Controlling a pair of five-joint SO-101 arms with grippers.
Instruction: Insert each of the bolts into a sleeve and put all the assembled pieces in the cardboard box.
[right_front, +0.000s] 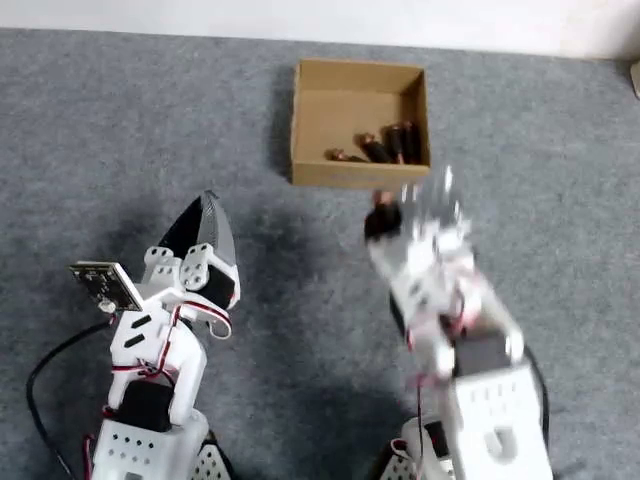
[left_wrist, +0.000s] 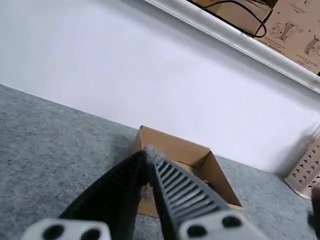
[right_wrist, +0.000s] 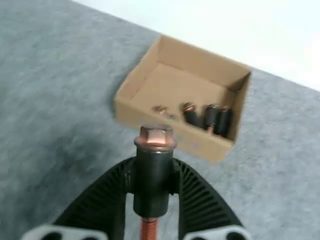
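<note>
My right gripper (right_wrist: 154, 172) is clamped on a black sleeve (right_wrist: 151, 182) held upright between its two ribbed fingers. A copper bolt (right_wrist: 156, 138) runs through the sleeve: its hex head sits on top and its threaded end sticks out below. In the high view this piece hangs just short of the cardboard box's (right_front: 340, 108) near wall, by the box's right half. The arm there is blurred, so I cannot say whether it is over the rim.

My left gripper (left_wrist: 148, 156) is closed with nothing between its fingers. It points toward the box from well off the box's near left corner.

Inside the box, several assembled pieces (right_wrist: 206, 116) lie side by side along the near wall, bunched toward the right corner. Three show a dark sleeve with a copper end. The smaller one nearest the box's middle may be only a bolt.

The box stands open-topped on the grey felt worktop (right_front: 100, 150), near the white wall behind it.
</note>
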